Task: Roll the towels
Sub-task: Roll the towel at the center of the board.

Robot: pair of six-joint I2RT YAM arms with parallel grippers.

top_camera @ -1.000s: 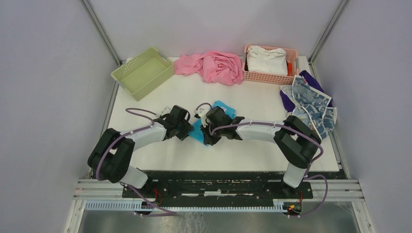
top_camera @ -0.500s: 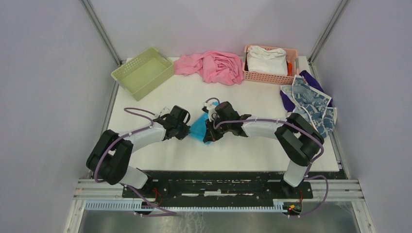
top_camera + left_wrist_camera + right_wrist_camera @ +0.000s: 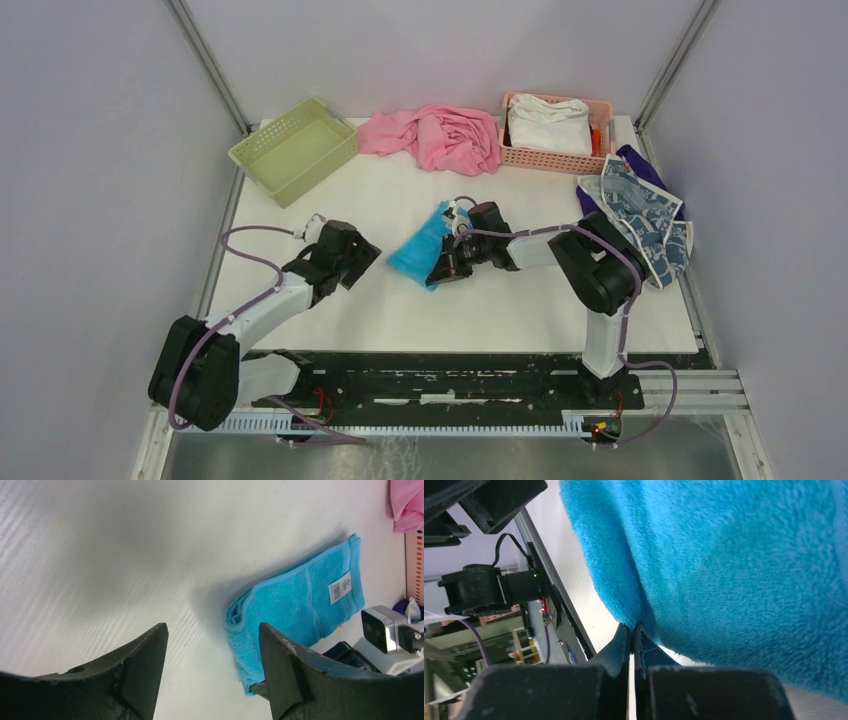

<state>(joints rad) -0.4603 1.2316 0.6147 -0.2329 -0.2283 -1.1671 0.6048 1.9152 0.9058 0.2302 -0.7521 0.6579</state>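
Observation:
The bright blue towel [image 3: 422, 248] lies folded into a long narrow band at the table's middle; it also shows in the left wrist view [image 3: 295, 597] and fills the right wrist view [image 3: 734, 560]. My right gripper [image 3: 441, 273] is shut on the towel's near edge [image 3: 631, 628], low at the table. My left gripper [image 3: 362, 256] is open and empty, a little to the left of the towel, with bare table between its fingers [image 3: 212, 630]. The white towel with dark blue print [image 3: 640, 215] lies crumpled at the right edge. The cream "RABBIT" towel is not in view.
A green basket [image 3: 295, 148] stands at the back left. A large pink cloth [image 3: 440, 135] lies at the back middle. A pink basket [image 3: 520, 157] holds a plain white cloth [image 3: 548, 125]. A purple cloth [image 3: 640, 160] lies under the printed towel.
My left gripper has let go and pulled back to the left, away from the towel. My right gripper has moved slightly back, still holding the towel's edge. The towel keeps about the same shape.

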